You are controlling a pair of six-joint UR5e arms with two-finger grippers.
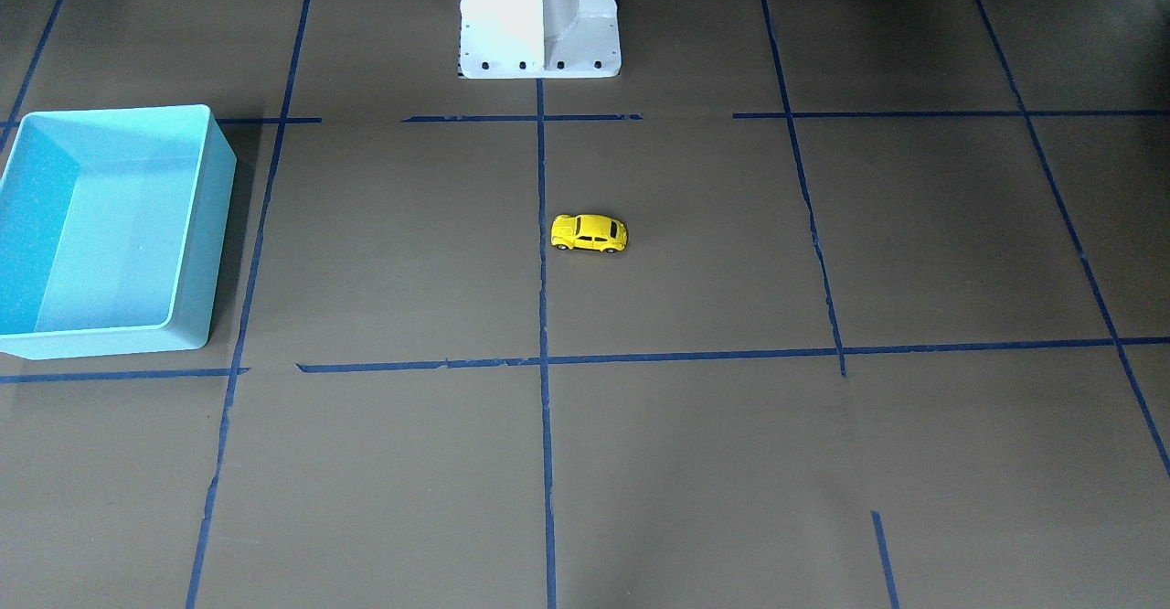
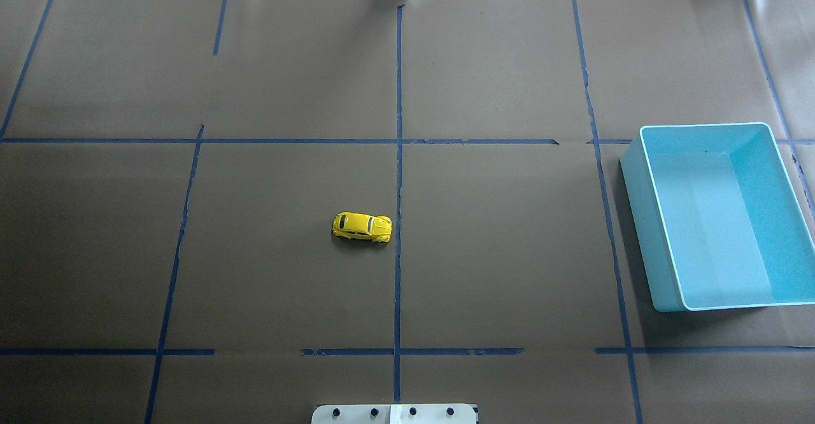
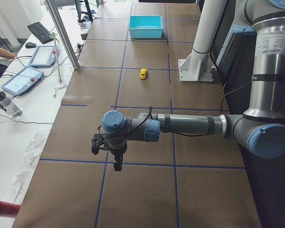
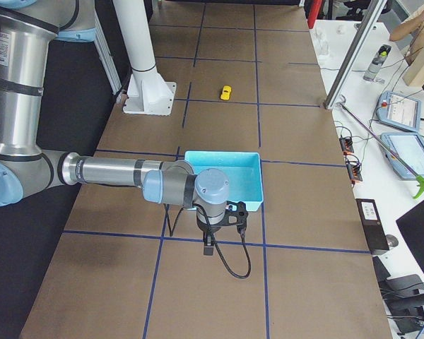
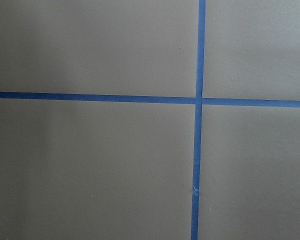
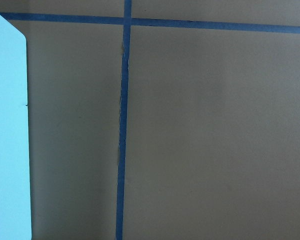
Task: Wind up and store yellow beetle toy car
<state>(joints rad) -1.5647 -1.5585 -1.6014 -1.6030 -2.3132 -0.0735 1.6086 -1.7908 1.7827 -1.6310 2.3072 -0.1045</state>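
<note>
One yellow beetle toy car [image 2: 361, 227] stands on its wheels near the middle of the brown-papered table [image 2: 509, 252], crosswise to the robot. It sits just to the robot's left of the central blue tape line [image 2: 398, 176], one end almost at the tape. One light blue bin [image 2: 646, 220] sits upright, well apart from the car, on the table's right side. One white base pedestal [image 1: 539, 15] stands at the robot's edge. Two arms hover over opposite ends of the table: the left gripper [image 3: 107, 151] above a tape crossing, the right gripper [image 4: 222, 226] just beside the bin. Each shows only in a side view, so how far the fingers are parted cannot be told; the car is in neither's grasp
</note>
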